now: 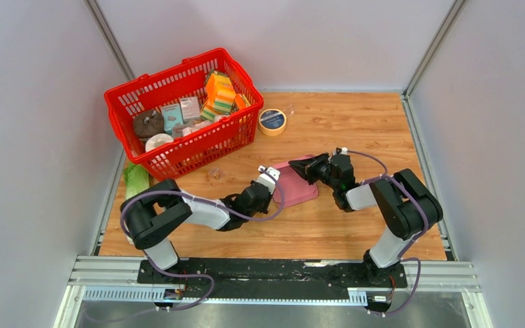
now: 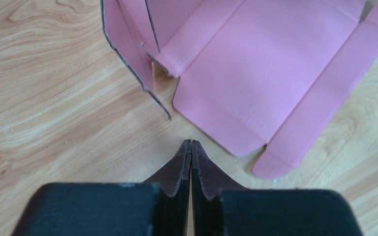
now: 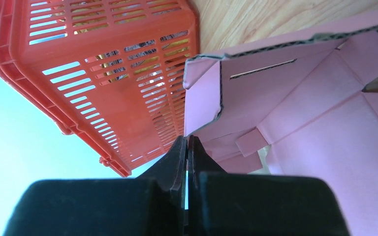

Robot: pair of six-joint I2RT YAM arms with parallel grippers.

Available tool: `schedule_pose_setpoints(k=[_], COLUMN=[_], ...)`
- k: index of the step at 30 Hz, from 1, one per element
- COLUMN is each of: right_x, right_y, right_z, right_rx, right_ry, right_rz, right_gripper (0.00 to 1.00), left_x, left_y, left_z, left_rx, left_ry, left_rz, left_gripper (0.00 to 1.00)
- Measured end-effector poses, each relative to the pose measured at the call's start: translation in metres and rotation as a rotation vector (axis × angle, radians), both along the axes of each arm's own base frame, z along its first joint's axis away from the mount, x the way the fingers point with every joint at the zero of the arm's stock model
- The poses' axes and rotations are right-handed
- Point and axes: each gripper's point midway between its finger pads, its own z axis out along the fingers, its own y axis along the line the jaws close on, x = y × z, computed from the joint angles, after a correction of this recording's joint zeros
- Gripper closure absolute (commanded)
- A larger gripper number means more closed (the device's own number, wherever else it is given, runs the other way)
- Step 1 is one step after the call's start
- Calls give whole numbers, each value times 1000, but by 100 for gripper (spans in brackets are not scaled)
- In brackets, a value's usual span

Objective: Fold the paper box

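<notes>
The pink paper box (image 1: 295, 183) lies partly opened out on the wooden table between my two arms. In the left wrist view its flat panels (image 2: 266, 73) spread ahead, with one flap (image 2: 125, 46) standing up at the far left. My left gripper (image 2: 191, 143) is shut and holds nothing, its tips a short way in front of the box's near edge. Over the box's far right edge, my right gripper (image 3: 187, 139) is shut. The lower corner of a raised, slotted flap of the paper box (image 3: 202, 98) ends right at its tips and looks pinched there.
A red basket (image 1: 178, 87) with striped packs and small cartons stands at the back left, close beside the right gripper's view (image 3: 103, 64). A tape roll (image 1: 272, 121) lies behind the box. A green item (image 1: 135, 179) rests by the basket's near left corner.
</notes>
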Motion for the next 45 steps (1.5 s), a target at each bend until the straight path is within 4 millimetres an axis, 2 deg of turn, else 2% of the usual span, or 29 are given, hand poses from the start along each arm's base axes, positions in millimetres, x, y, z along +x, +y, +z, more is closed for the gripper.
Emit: schedule_pose_setpoints(k=[4, 6, 12, 15, 17, 20, 24, 27, 30, 37, 45], right_x=[0, -1, -2, -2, -2, -2, -2, -2, -2, -1, 0], right_y=[-1, -2, -3, -3, -3, -3, -3, -2, -2, -2, -1], right_z=[2, 3, 2, 2, 2, 2, 2, 3, 2, 1, 2], right_rx=[-17, -30, -51, -53, -54, -53, -52, -49, -47, -37, -21], right_ry=[-16, -22, -28, -30, -31, -32, -33, -33, -31, -25, -19], right_rz=[-1, 1, 8, 9, 9, 9, 9, 8, 7, 3, -2], right_gripper=[100, 100, 100, 100, 100, 100, 100, 100, 100, 100, 100], left_x=[-8, -11, -14, -17, -14, -4, 10, 14, 18, 30, 40], left_y=[9, 14, 25, 38, 47, 60, 70, 57, 39, 4, -12], left_z=[7, 19, 88, 112, 121, 114, 81, 60, 50, 58, 65], left_rx=[21, 13, -111, -158, -170, -148, -50, 14, 24, -18, -25], left_ry=[11, -4, -117, -162, -174, -161, -92, -37, -4, 6, -10], left_rz=[-16, -24, -23, -2, 20, 64, 99, 62, 15, -62, -85], left_gripper=[77, 70, 61, 60, 57, 54, 52, 52, 52, 52, 54])
